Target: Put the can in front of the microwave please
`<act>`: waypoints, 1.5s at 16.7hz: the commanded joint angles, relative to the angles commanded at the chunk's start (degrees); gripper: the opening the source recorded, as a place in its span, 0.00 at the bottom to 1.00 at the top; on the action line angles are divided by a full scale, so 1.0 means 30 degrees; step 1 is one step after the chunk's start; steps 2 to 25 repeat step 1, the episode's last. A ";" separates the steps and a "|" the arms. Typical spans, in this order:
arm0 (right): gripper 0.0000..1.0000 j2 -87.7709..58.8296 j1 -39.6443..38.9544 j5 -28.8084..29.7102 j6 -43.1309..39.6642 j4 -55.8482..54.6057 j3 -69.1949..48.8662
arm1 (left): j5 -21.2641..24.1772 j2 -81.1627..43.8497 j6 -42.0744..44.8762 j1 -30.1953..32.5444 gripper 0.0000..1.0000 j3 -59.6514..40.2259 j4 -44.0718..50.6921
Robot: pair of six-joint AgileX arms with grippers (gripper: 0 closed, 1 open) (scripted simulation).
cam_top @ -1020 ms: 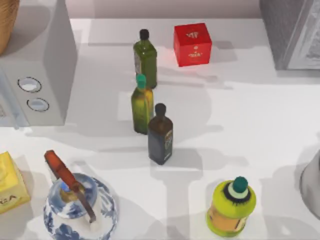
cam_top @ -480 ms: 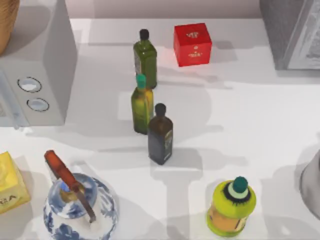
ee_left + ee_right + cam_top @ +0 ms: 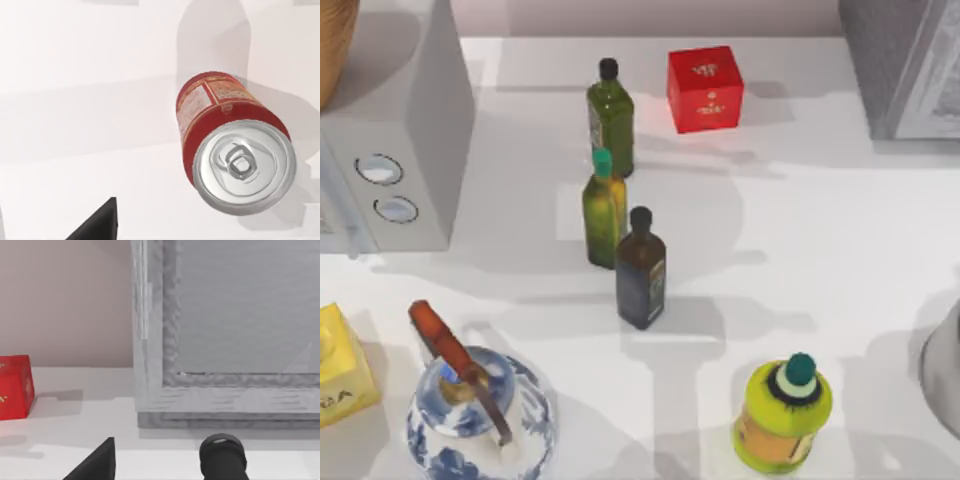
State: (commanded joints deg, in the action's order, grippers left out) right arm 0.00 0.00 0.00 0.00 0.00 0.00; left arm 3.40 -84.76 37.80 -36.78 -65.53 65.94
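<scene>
Nothing on table (image 3: 800, 200) moved | can (image 3: 232, 145) upright under left wrist; microwave (image 3: 395, 140) at left | gripper states: cannot tell

Rendered kitchen-style tabletop, white table (image 3: 800, 230), microwave (image 3: 395, 150) at 9 o'clock, oil bottles (image 3: 610, 205) centre, blue-white teapot (image 3: 480, 415) at 7 o'clock

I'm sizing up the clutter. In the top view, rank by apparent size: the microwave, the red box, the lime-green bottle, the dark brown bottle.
1. microwave
2. lime-green bottle, though nearness to the camera may inflate it
3. red box and dark brown bottle: too alike to rank
</scene>
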 joint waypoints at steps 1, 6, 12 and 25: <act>1.00 0.0000 0.0000 0.0000 0.0000 0.0000 0.0000 | 0.0000 0.0026 -0.0007 0.0007 1.00 -0.0038 0.0038; 1.00 0.0000 0.0000 0.0000 0.0000 0.0000 0.0000 | 0.0000 0.0026 -0.0007 0.0007 1.00 -0.0038 0.0038; 1.00 0.0000 0.0000 0.0000 0.0000 0.0000 0.0000 | 0.0000 0.0026 -0.0007 0.0007 1.00 -0.0038 0.0038; 1.00 0.0000 0.0000 0.0000 0.0000 0.0000 0.0000 | 0.0000 0.0026 -0.0007 0.0007 1.00 -0.0038 0.0038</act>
